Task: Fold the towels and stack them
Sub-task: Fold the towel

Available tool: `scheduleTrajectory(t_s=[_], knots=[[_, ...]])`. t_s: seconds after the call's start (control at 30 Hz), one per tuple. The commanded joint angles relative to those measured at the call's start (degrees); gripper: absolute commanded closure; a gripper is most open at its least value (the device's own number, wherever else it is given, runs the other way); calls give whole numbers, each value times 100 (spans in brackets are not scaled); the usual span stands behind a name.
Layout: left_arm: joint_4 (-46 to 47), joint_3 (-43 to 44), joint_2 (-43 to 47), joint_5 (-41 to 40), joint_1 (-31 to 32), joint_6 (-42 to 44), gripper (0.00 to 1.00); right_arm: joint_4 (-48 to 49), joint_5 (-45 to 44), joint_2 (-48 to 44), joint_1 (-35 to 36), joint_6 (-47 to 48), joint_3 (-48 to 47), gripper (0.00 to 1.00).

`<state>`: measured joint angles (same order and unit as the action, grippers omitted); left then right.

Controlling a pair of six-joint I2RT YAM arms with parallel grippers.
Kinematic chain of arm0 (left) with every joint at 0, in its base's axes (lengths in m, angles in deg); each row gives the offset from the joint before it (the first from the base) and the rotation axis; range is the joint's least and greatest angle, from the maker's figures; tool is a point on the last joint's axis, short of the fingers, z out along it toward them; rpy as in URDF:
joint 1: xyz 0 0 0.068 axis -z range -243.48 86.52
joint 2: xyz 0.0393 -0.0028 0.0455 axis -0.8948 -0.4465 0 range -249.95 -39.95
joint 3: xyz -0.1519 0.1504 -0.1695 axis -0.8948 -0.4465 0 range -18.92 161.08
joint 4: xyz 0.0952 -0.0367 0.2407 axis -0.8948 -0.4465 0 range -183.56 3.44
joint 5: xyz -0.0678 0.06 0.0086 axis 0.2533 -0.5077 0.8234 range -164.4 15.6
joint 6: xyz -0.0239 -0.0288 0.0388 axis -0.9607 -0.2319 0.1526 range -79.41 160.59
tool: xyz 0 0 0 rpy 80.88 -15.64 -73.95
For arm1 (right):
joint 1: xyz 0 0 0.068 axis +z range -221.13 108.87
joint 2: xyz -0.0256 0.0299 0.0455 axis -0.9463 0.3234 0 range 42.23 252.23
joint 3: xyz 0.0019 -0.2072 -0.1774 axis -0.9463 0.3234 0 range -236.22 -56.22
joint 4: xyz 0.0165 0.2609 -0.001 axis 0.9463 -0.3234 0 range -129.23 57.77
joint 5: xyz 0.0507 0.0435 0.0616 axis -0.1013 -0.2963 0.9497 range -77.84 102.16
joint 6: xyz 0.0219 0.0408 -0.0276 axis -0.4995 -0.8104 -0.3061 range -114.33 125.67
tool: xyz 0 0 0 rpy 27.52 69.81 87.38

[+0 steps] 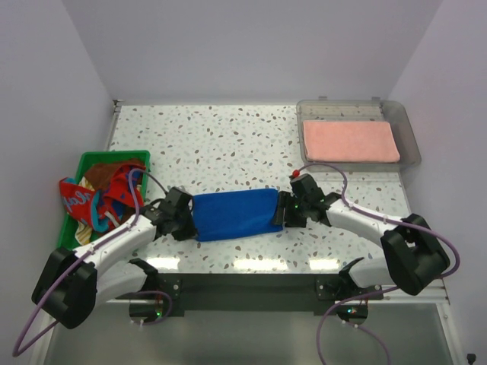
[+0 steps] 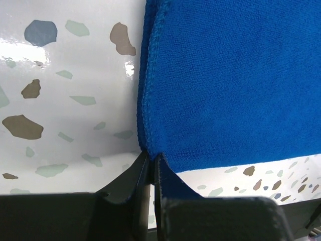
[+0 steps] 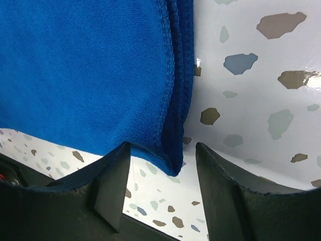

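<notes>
A folded royal blue towel lies on the speckled table between both arms. My left gripper is shut on the towel's near left corner, the cloth pinched between its fingers. At the towel's right end, my right gripper stands open, and the near right corner hangs loose between its fingers against the left one. A folded salmon pink towel lies in the clear tray at the back right. Blue-and-red patterned and brown towels are heaped in the green basket on the left.
The green basket sits close to my left arm's elbow. The table's front edge runs on the near side of both grippers. White walls enclose the table on the left, back and right.
</notes>
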<state>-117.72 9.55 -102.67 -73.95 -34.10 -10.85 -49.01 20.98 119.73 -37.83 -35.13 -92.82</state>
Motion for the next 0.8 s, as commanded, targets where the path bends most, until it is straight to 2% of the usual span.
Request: scheduleTrajectory(t_s=[0.0, 0.1, 0.27, 0.57, 0.67, 0.77], knots=[[101, 238, 93, 105, -3, 20, 90, 385, 199, -59, 1, -262, 100, 41], [66, 308, 102, 113, 6, 20, 90, 473, 286, 2, 27, -341, 135, 41], [75, 335, 146, 131, 14, 11, 90, 640, 489, 108, 89, -508, 118, 48], [75, 335, 137, 149, 41, -6, 90, 315, 287, 363, 203, -693, 4, 47], [92, 335, 128, 157, 41, -15, 90, 403, 313, 380, 212, -710, 4, 51], [110, 335, 137, 166, 50, -24, 90, 534, 401, 442, 221, -737, -5, 60]])
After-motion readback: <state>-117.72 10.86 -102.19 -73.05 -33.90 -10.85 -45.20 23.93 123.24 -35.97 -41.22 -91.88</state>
